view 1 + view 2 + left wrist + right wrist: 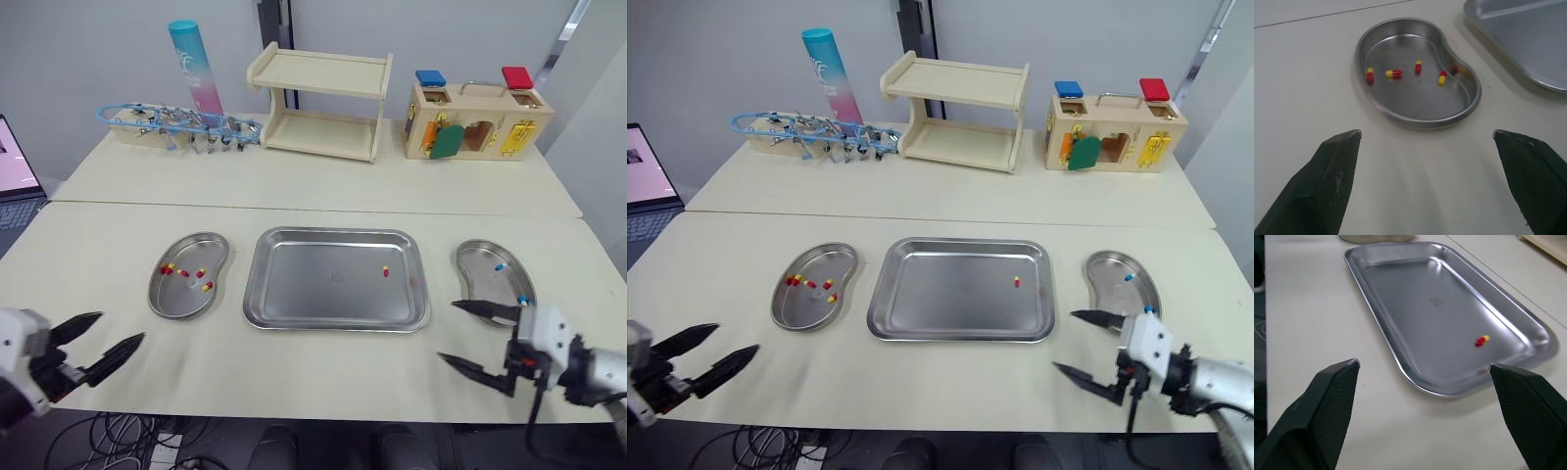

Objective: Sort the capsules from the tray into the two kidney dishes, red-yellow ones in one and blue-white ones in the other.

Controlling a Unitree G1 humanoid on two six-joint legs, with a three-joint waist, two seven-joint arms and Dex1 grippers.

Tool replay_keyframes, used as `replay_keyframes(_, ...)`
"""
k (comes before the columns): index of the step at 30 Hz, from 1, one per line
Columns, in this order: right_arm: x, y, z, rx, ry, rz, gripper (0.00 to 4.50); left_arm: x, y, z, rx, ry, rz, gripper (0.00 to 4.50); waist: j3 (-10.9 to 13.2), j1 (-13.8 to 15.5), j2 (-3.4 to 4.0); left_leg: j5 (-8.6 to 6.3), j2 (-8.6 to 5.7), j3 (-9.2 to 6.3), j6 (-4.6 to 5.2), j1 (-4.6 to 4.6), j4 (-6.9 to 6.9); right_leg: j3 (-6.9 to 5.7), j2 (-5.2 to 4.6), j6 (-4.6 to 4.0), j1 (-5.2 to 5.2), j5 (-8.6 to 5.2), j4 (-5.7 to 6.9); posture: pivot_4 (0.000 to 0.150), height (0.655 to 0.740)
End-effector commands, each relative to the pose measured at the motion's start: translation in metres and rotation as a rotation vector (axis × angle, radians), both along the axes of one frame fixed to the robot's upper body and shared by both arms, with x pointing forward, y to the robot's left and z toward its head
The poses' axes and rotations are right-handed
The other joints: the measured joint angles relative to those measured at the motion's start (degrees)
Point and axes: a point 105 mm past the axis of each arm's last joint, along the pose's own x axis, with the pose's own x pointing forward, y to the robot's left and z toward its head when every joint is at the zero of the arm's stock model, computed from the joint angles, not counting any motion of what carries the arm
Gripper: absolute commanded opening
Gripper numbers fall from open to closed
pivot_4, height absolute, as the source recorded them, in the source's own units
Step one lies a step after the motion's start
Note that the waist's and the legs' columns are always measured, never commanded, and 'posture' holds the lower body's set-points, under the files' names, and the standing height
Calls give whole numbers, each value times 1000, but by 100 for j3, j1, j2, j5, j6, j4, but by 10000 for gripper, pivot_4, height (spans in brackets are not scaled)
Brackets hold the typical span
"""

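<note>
Left gripper [120,329] and right gripper [449,331]: fingers wide apart, empty, over the table's [323,382] near edge. One red-yellow capsule [385,272] lies in the tray [294,319]. The left kidney dish [157,296] holds red-yellow, the right kidney dish [468,251] blue-white. Sorting judged nearly complete.

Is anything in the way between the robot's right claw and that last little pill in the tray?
Nothing visible blocks it. Between the open right gripper and the red-yellow capsule lie only bare table and the low rim of the tray, which the gripper would have to clear.

Five red-yellow capsules [385,272], at least two blue-white capsules [498,265], two kidney dishes [181,300], one tray [313,289].
</note>
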Motion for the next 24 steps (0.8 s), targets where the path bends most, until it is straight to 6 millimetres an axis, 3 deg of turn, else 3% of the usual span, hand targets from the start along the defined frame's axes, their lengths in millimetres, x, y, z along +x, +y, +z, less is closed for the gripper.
replay_keyframes(1, 2, 16, -2, 31, -64, -51, 45000, 7, -28, 13, -8, -40, -107, 44871, 0, -2, 0, 0, 0, 1, 0, 0, 0, 1, 0, 0, 0, 0, 0, 1500, 7400)
replay_keyframes(5, 3, 24, -10, 67, -61, -108, 45000, 12, -53, 21, -39, -62, -189, 44871, 1, -16, 3, 0, 0, 0, 0, 3, -2, 2, 1, -1, -2, 0, 2, 1500, 7400)
replay_keyframes(14, 2, 23, -27, 74, -51, -148, 45000, 31, -131, 33, -90, -72, -535, 44871, 2, 7, 6, 0, 0, -1, 0, 3, 0, 0, 1, -1, 0, 0, 2, 1500, 7400)
replay_keyframes(24, 2, 21, -27, 106, -92, -227, 45000, 72, -200, 19, -40, -82, -800, 44871, 2, -15, 11, 0, 0, -2, 0, 3, 1, 4, 6, -1, -3, 0, 5, 1500, 7400)
